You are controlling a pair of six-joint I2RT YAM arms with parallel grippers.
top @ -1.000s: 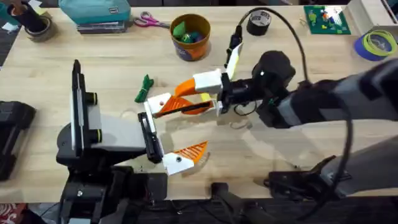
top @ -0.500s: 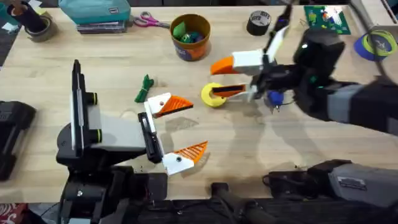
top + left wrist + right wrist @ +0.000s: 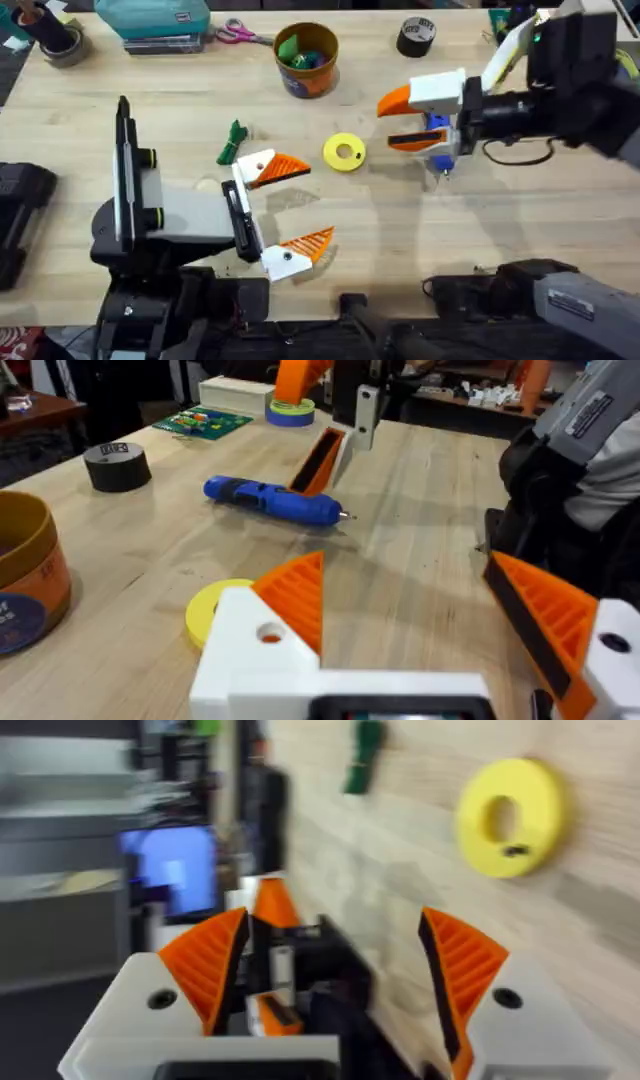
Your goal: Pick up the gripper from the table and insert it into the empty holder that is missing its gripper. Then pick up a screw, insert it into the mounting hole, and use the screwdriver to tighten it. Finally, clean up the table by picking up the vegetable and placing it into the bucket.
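- The orange bucket [image 3: 306, 58] is sitting at the table's far side, holding green and blue bits.
- The blue screwdriver [image 3: 272, 501] is lying under the right gripper [image 3: 404, 120], whose fingers are spread open, holding nothing.
- The left gripper [image 3: 290, 205] is gaping open too, near the green vegetable [image 3: 233, 142] and a yellow disc [image 3: 344, 153].

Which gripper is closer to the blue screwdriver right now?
Right. The right gripper hangs directly over the screwdriver, fingers open. The left gripper sits well away, beyond the yellow disc.

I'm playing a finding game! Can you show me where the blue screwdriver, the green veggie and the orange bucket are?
screwdriver [image 3: 272, 501]: left wrist view, middle of its blue barrel.
vegetable [image 3: 233, 143]: overhead view, middle of its green body.
bucket [image 3: 322, 74]: overhead view, orange outer wall on its right side.
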